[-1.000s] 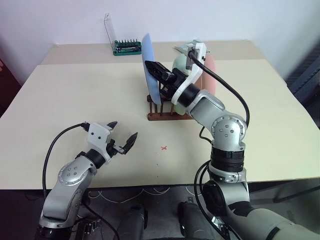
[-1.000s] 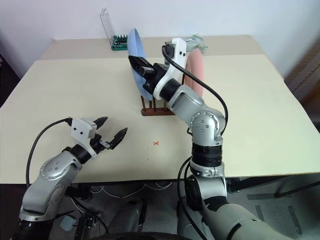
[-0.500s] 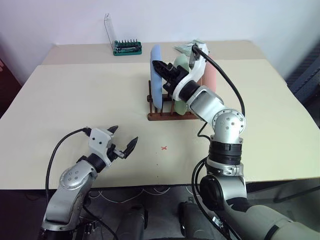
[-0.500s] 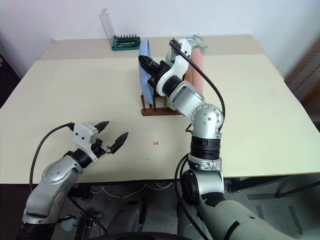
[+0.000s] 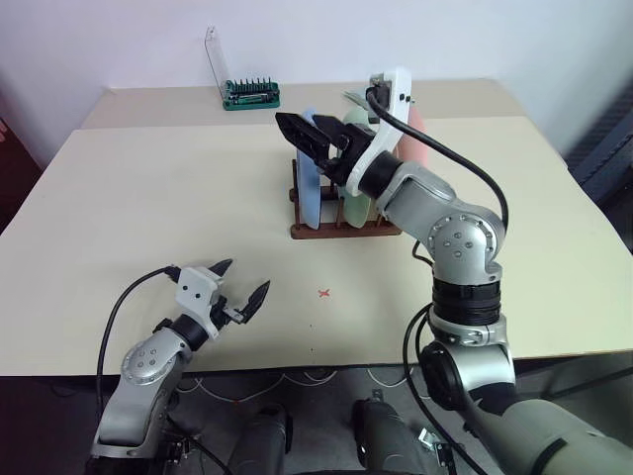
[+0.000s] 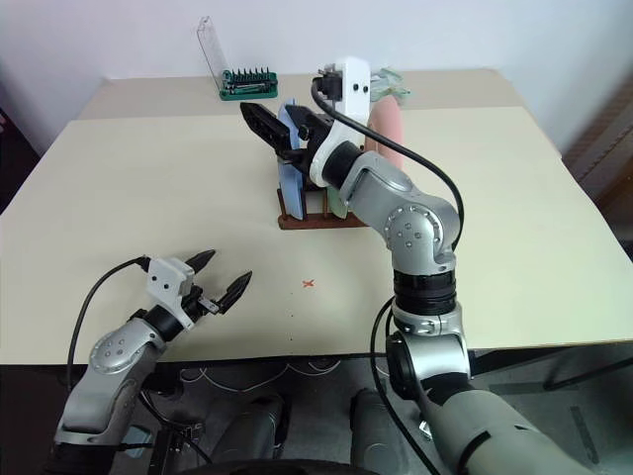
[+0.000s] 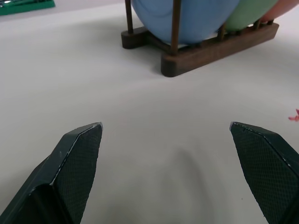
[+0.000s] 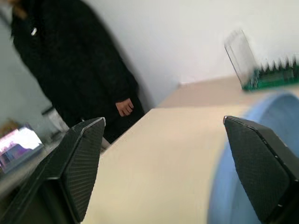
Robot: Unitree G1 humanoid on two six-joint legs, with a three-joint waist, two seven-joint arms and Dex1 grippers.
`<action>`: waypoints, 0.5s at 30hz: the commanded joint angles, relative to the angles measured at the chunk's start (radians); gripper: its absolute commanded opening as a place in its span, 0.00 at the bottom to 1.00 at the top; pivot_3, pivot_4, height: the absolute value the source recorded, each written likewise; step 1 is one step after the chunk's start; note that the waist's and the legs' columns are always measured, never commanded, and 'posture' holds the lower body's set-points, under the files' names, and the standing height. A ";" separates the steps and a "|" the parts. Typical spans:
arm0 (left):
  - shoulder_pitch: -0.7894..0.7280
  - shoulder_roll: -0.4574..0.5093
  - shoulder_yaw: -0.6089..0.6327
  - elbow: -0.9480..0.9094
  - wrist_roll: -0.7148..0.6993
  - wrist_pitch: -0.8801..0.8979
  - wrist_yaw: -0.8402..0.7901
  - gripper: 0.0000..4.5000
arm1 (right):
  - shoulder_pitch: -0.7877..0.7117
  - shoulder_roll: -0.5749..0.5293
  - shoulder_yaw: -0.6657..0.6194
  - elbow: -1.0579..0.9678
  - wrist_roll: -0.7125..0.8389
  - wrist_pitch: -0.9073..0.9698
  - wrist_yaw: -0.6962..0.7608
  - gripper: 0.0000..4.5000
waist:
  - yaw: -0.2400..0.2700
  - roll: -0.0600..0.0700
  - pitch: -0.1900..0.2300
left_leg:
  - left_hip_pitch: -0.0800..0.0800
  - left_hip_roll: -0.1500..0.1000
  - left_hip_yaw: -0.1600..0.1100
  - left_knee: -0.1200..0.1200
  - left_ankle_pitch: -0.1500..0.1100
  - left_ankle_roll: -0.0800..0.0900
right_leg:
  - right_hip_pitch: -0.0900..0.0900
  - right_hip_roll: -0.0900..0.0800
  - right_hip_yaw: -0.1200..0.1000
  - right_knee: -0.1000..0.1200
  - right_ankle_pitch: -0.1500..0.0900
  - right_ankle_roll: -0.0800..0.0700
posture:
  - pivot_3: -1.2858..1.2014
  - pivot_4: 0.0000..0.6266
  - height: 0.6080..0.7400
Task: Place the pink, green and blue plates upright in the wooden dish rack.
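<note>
Left wrist view: dark wooden dish rack (image 7: 201,51), blue plate (image 7: 196,18) seemingly upright; both grippers spread.

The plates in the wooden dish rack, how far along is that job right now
Done, it looks like: the blue plate, green plate and pink plate all stand upright between the pegs of the wooden dish rack.

In hand: nothing. The right gripper is open just above the blue plate, and the left gripper hangs open over the table.

Left: no plate lies on the table, so probably only pulling the right arm back.
</note>
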 commanded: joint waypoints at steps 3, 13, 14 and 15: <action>-0.021 -0.006 -0.013 -0.037 0.005 0.003 0.005 1.00 | -0.042 -0.164 0.085 -0.125 -0.163 -0.126 0.141 0.92 | 0.003 0.000 0.000 | 0.000 0.000 0.000 0.000 0.000 0.000 | 0.000 0.000 0.000 0.000 0.000 0.000 | 0.52 0.24 1.00; -0.100 0.001 -0.035 -0.100 0.005 0.123 0.039 1.00 | 0.493 -0.669 -0.326 -0.362 -0.088 -0.218 0.575 0.92 | 0.021 -0.001 0.000 | 0.000 -0.001 -0.001 0.001 -0.001 0.003 | 0.008 -0.001 -0.003 -0.007 -0.001 0.002 | 0.52 0.24 1.00; -0.113 0.000 -0.037 -0.097 0.005 0.132 0.040 1.00 | 0.584 -0.702 -0.372 -0.377 -0.086 -0.225 0.621 0.92 | 0.021 0.000 0.000 | 0.001 -0.001 -0.001 0.001 -0.002 0.004 | 0.009 -0.001 -0.003 -0.009 -0.001 0.002 | 0.52 0.24 1.00; -0.122 0.000 -0.038 -0.095 0.005 0.138 0.042 1.00 | 0.642 -0.722 -0.400 -0.386 -0.081 -0.231 0.645 0.92 | 0.022 0.001 -0.001 | 0.001 -0.001 -0.001 0.001 -0.002 0.004 | 0.010 -0.001 -0.003 -0.011 -0.001 0.002 | 0.52 0.24 1.00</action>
